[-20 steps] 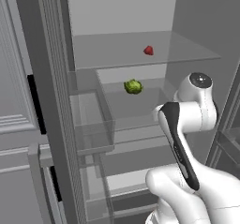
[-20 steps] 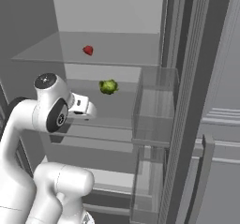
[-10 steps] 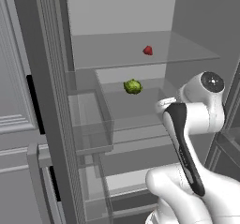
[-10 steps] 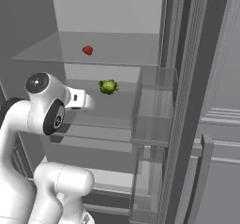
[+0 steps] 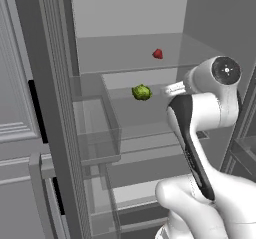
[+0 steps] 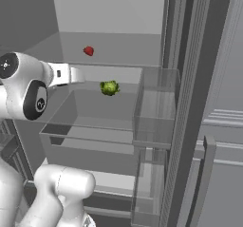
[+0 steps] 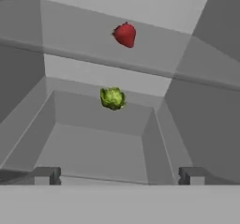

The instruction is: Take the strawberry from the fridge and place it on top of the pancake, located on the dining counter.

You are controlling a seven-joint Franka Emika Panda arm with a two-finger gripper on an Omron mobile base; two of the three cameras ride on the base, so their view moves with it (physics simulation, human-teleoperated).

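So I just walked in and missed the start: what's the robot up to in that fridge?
The arm is reaching into the open fridge with its gripper open and empty. The strawberry sits untouched on the upper glass shelf, and a green round fruit lies on the shelf below it. In the hand view the gripper faces both fruits, with nothing between its fingertips. Nothing has been grasped yet.

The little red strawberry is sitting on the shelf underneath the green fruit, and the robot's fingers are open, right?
Not quite. The strawberry sits on the glass shelf above the green fruit, not underneath it; the hand view shows this, with the red one higher and nearer the front. The rest holds: the gripper is open, its two fingertips spread wide with nothing between them.
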